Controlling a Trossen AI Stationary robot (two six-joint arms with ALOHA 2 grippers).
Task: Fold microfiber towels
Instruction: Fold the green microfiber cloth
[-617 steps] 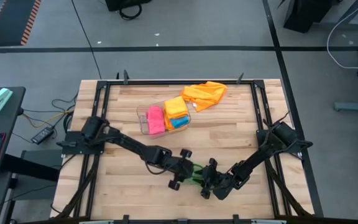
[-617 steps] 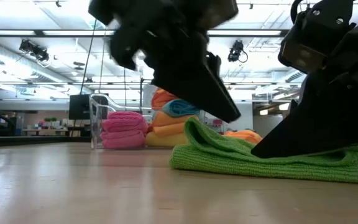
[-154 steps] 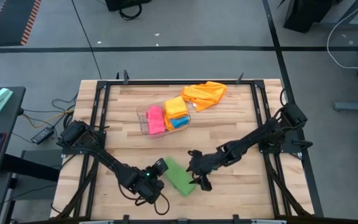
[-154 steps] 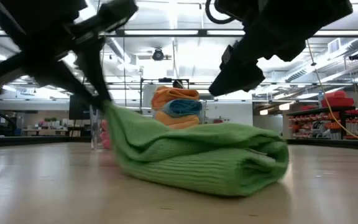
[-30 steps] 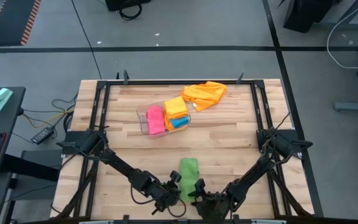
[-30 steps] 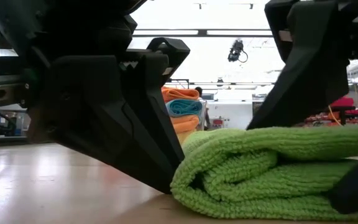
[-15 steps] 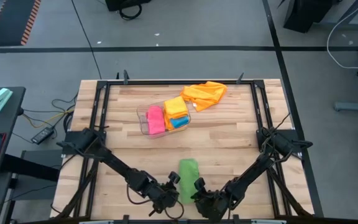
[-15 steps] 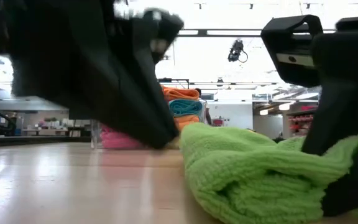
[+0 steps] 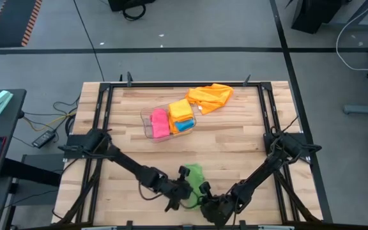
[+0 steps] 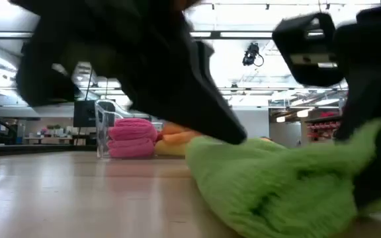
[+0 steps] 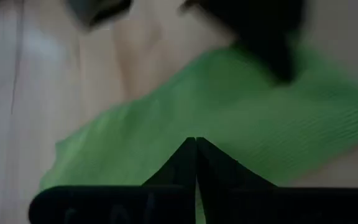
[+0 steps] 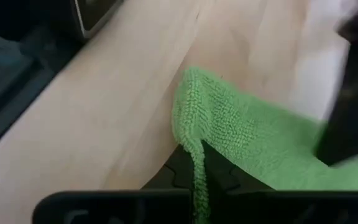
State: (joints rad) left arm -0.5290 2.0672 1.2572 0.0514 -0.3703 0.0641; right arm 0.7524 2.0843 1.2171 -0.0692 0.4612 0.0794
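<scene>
Wooden table [image 9: 235, 137] near edge, green towel [image 9: 195, 184] pinched by right gripper [image 9: 204, 199], bin [image 9: 147, 120] stocked with folded towels.

A pale butcher-block tabletop [image 9: 235, 150] is framed by black rails along its edges. Toward its far side a clear plastic bin [image 9: 147, 117] is set directly on the wood, with folded pink, orange and blue towels stacked inside. Just beside the bin, toward the far right corner, a loose orange towel [image 9: 211, 96] is spread in a rumpled heap on the boards. Near the front edge a green towel [image 9: 195, 181] is seen bunched on the wood.
</scene>
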